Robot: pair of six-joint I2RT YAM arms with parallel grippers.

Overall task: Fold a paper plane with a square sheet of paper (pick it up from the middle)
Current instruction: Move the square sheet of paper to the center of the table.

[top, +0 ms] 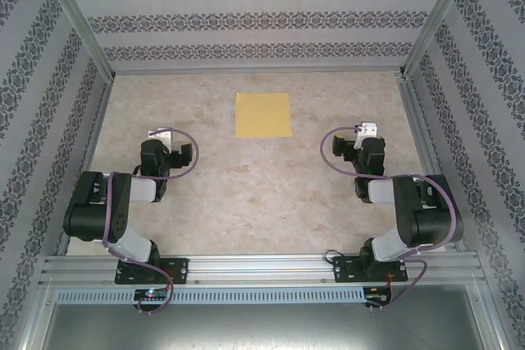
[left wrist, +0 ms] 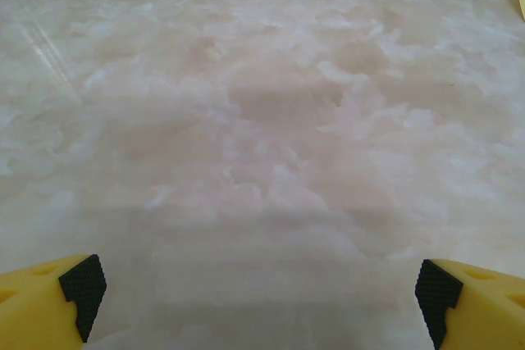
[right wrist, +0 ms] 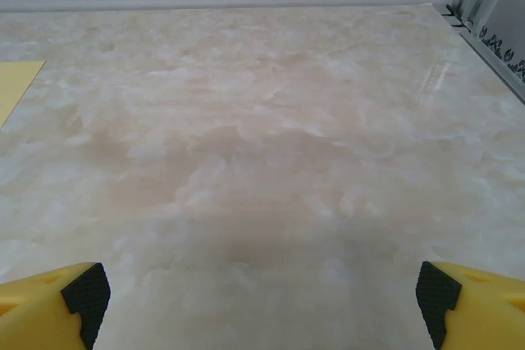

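Left gripper (left wrist: pixel 258 293): jaws spread wide with nothing between them, over bare table (top: pixel 246 194) on the left half.
Right gripper (right wrist: pixel 261 293): same deal, spread wide with nothing in it, over the right half of the table.
Fingers (left wrist: pixel 37 305): yellow, with black pads (left wrist: pixel 82 284) on the inner faces.
Square sheet of paper (top: pixel 263 114): mustard yellow, lying flat and unfolded near the far edge of the table, roughly midway between the left and right edges. Neither gripper touches it; it's farther out than both and sits between them. One corner peeks in at the top right of the left wrist view, and an edge shows at the left of the right wrist view.
Table: pale marbled beige.
Walls (top: pixel 246 22): patterned stripes on three sides.
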